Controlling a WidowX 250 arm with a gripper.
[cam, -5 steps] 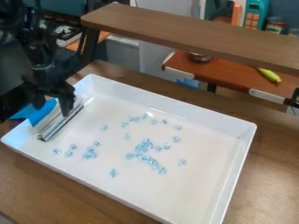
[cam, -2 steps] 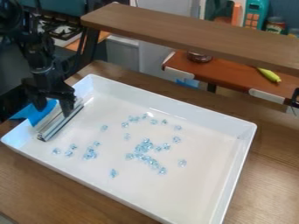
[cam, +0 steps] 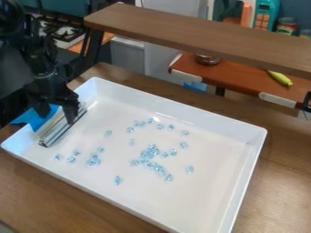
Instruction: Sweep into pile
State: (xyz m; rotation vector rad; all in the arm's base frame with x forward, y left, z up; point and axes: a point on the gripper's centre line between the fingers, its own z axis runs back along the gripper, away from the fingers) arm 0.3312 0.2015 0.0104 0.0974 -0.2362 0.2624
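Beads [cam: 144, 155] lie scattered in your tray [cam: 200, 200].
Your gripper [cam: 57, 113] is spread wide at the sweeper [cam: 59, 130]; any hold, I can't tell.

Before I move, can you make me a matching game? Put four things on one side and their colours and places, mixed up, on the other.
1. Beads
2. Tray
3. Tool
4. Table

A. Brown, under the white thing
B. Silver, at the tray's left end in the picture
C. Pale blue, scattered
D. White, with raised sides

Right pairs: 1-C, 2-D, 3-B, 4-A
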